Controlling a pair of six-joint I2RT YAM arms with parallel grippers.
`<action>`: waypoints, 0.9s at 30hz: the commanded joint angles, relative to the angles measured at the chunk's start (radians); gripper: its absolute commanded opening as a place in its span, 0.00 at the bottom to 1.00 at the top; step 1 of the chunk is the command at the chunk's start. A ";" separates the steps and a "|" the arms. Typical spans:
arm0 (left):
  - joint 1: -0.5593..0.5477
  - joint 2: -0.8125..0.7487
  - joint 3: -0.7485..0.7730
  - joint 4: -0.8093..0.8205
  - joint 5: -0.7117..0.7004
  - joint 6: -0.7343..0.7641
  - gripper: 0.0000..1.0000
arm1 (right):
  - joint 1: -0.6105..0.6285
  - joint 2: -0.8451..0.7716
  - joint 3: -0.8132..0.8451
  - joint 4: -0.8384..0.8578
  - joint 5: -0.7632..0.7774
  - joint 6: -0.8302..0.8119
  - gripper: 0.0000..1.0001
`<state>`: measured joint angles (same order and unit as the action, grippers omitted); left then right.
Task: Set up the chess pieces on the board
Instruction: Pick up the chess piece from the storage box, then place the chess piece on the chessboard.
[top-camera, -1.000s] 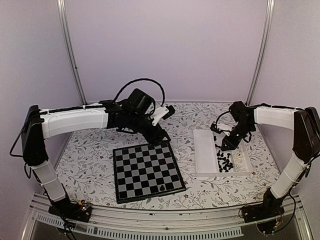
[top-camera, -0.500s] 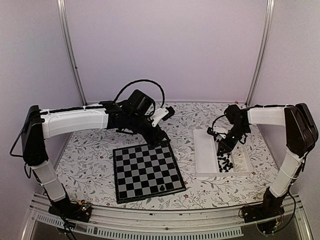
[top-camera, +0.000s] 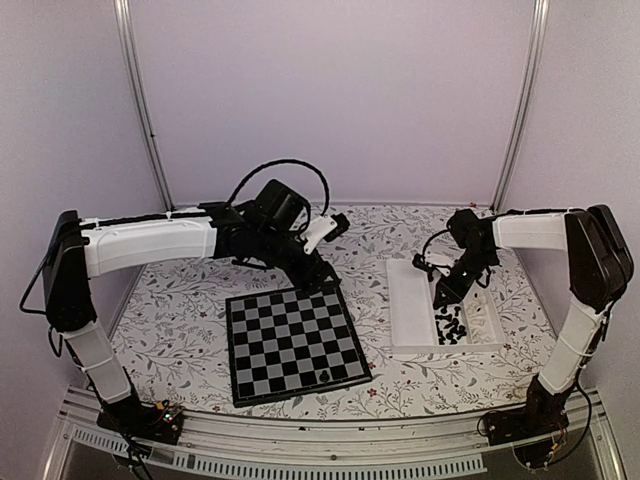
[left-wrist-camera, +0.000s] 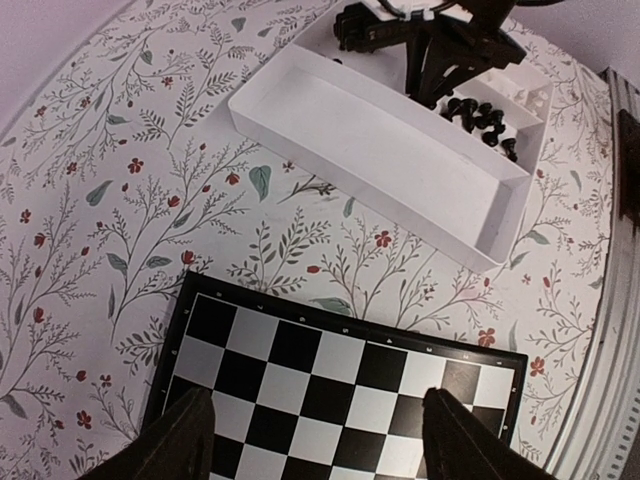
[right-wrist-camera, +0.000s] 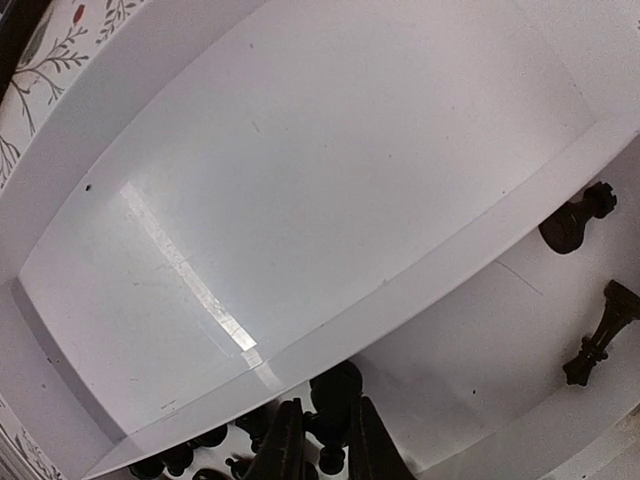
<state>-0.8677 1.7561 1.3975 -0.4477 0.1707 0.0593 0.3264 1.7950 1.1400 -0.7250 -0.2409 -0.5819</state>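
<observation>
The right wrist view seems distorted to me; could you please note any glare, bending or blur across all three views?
Right wrist: wide lens bows the tray walls, a glare streak crosses its floor, the fingers flanking a chess piece are dark; left wrist: the board is crisp, the fingers soft; top external: even light, faint shadows.

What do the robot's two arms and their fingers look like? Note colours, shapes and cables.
The left arm and right arm both have white shell segments between black joints. A black cable loops above the left wrist. The fingers are dark, narrow and tapered.
</observation>
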 joint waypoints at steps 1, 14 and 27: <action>0.005 -0.029 -0.016 0.006 -0.001 0.007 0.73 | 0.003 -0.048 0.021 -0.026 0.029 0.005 0.10; 0.143 -0.099 -0.087 0.077 -0.019 0.031 0.73 | 0.192 -0.209 0.117 -0.204 -0.168 -0.064 0.10; 0.202 -0.158 -0.187 0.147 -0.064 0.002 0.74 | 0.588 0.042 0.286 -0.294 -0.164 -0.091 0.10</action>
<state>-0.6724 1.6295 1.2251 -0.3332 0.1329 0.0704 0.8467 1.7710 1.3731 -0.9665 -0.3828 -0.6582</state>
